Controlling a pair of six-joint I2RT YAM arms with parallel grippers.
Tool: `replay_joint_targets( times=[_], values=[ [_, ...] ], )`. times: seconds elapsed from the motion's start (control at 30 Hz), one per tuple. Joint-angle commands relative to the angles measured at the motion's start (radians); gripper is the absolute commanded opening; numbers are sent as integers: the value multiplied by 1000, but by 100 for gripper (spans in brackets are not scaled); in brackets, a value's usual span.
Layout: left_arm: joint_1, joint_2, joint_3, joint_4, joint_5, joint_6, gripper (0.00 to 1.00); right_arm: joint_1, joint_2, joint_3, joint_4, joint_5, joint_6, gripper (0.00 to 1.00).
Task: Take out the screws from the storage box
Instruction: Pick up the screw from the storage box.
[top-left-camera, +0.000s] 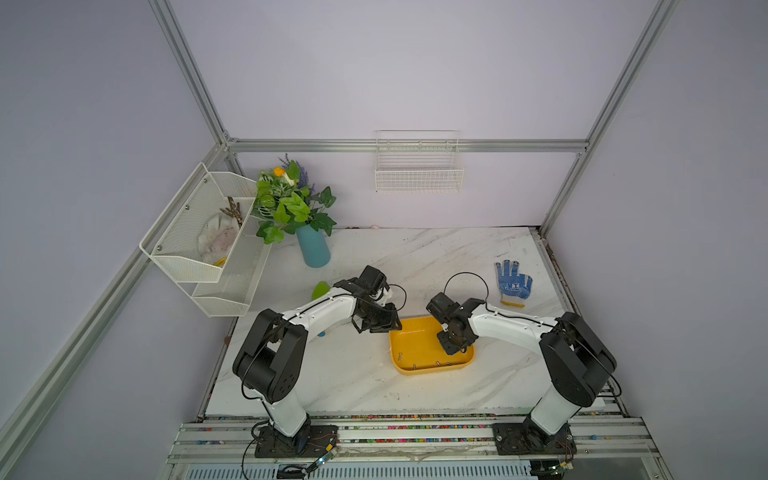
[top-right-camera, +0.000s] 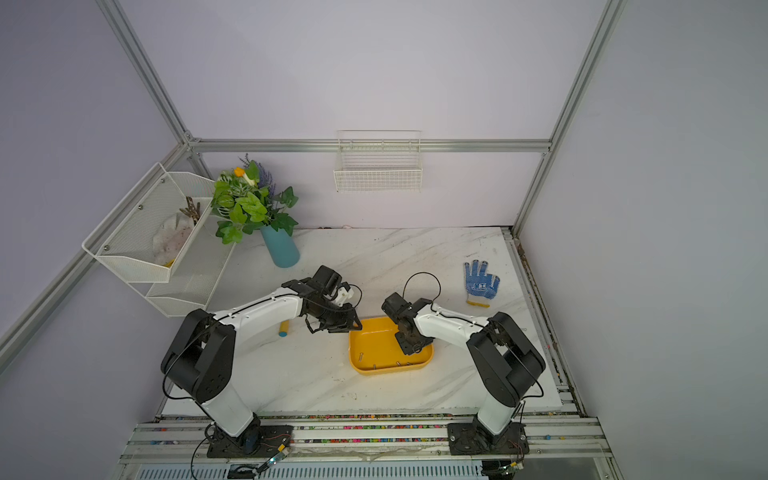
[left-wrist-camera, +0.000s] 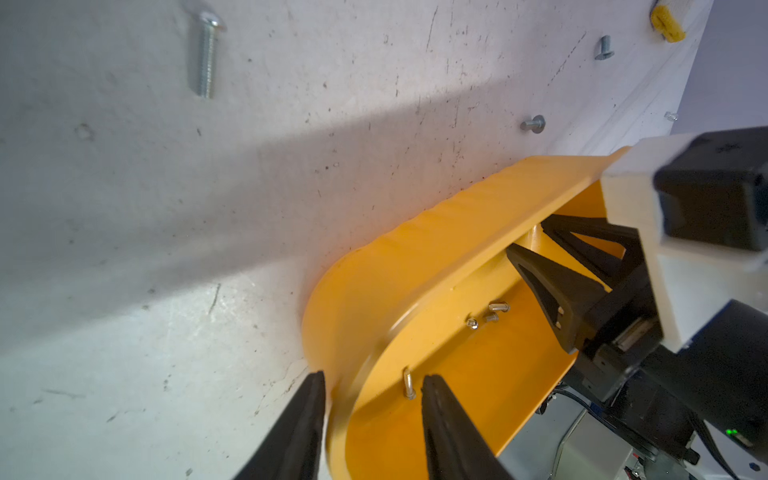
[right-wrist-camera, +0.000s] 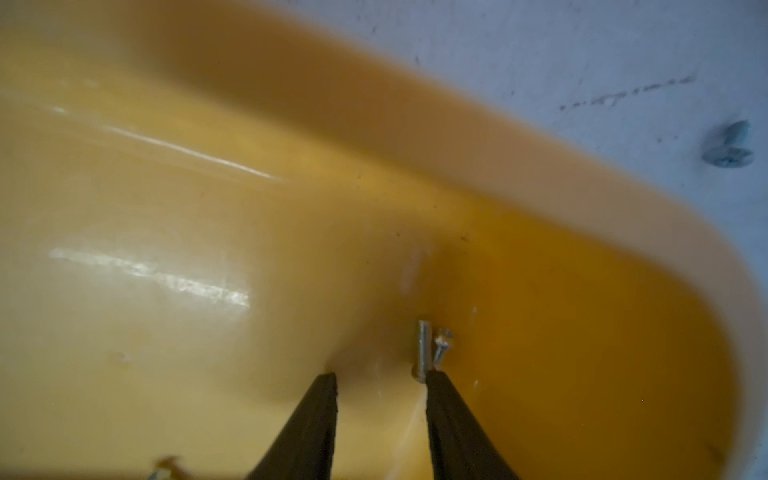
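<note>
**Both grippers spread at the box**

I see the box (top-left-camera: 409, 343) sitting flat on the table (top-left-camera: 374, 257), near its front middle. My left gripper (left-wrist-camera: 374, 376) straddles the box wall with jaws apart, one finger outside and one inside, just beside a screw (left-wrist-camera: 408, 384). My right gripper (right-wrist-camera: 380, 376) is down inside the box, jaws apart over bare floor, with two screws (right-wrist-camera: 423, 349) at one fingertip. Other screws (left-wrist-camera: 206, 54) lie out on the table.

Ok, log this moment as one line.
left gripper: open, astride box wall | right gripper: open, inside box, beside a screw | screws: several in box, some on table
</note>
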Motion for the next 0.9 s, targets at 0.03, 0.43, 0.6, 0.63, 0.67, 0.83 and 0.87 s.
replay_joint_targets(
  times=[0.03,0.43,0.6,0.63,0.67,0.83,0.87],
  values=[
    [-3,-13,-32,-17,-3,3,40,2,32,-12,23,31,39,46],
    [-3,2,-14,-26,-2,10,37,2,69,-31,42,-7,61,43],
    [-2,1,-11,-29,-1,11,37,0,84,-37,40,-52,64,40],
    [-2,0,-11,-29,-3,11,37,1,82,-38,39,-52,66,39],
    [-3,0,-12,-29,-4,13,37,0,79,-40,42,-59,66,38],
    [-2,5,-4,-31,-3,13,37,-1,67,-51,44,-72,73,34],
    [-2,6,-3,-31,-3,13,37,-1,71,-53,48,-77,72,33]
  ],
)
